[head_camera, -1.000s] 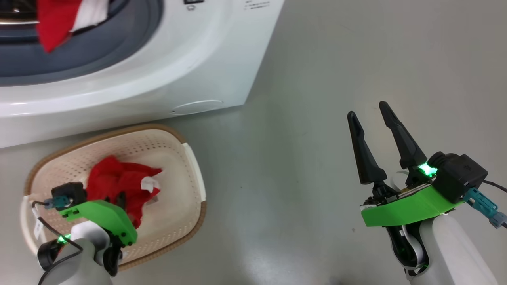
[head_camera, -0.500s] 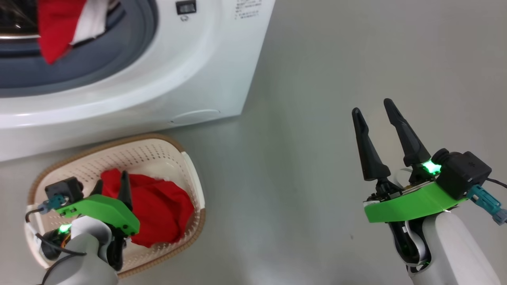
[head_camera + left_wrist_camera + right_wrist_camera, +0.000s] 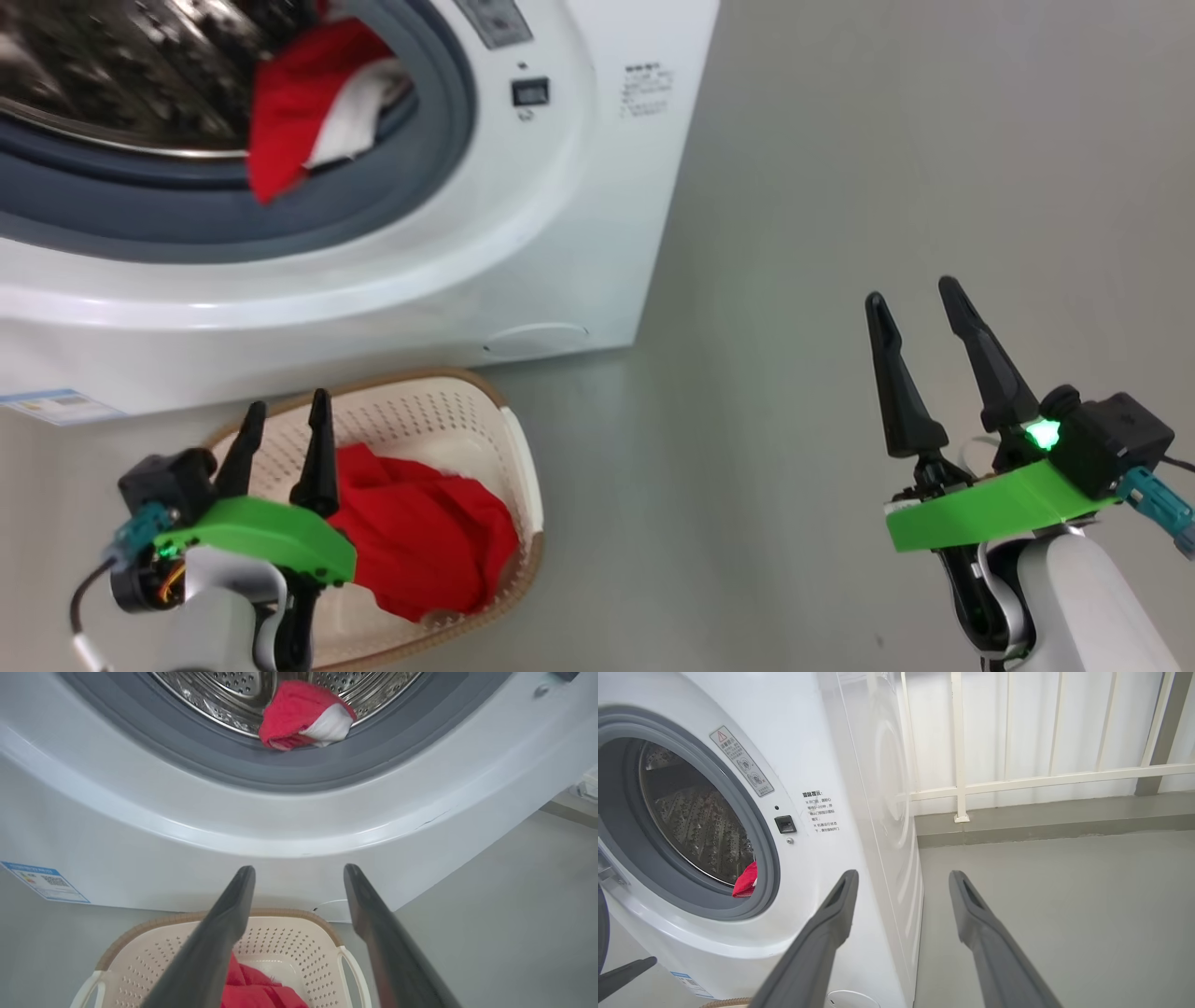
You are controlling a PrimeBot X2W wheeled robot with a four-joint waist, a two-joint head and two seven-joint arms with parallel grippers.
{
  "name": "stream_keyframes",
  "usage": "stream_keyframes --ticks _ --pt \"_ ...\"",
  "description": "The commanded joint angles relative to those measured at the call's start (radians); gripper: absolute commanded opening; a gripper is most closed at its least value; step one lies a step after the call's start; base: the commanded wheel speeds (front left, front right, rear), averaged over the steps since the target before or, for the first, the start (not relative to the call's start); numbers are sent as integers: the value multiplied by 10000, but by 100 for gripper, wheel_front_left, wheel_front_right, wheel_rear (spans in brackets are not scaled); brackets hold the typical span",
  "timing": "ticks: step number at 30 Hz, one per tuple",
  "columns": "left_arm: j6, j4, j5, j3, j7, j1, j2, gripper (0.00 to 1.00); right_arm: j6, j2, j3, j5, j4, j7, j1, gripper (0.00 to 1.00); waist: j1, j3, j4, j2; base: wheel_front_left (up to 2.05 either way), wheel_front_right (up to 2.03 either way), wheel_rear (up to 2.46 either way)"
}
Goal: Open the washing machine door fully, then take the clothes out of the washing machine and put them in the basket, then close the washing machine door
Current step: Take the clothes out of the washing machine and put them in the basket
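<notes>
One red garment lies in the basket — a red-and-white garment hangs at the opening of the washing machine, so that pick and the closing remain. Left fingers and right fingers are spread, empty.

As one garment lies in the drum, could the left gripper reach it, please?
Probably yes: the left gripper is open, facing the washing machine, and nothing blocks the red garment inside.
</notes>
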Motion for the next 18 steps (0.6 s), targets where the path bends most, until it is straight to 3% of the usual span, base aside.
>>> stream_keyframes --ticks 1,9,18 --pt "-49 -696 221 369 -120 432 190 100 65 15 91 -158 -215 -63 137 100 0 -653 481 0 0 0 0" --pt "-53 -3072 645 559 -121 1657 81 100 65 16 -135 -414 -209 -63 532 100 0 -1592 609 0 0 0 0" --pt "-54 -4574 846 808 -121 2566 69 100 65 16 -255 -543 -280 -63 899 100 0 -2331 475 0 0 0 0"
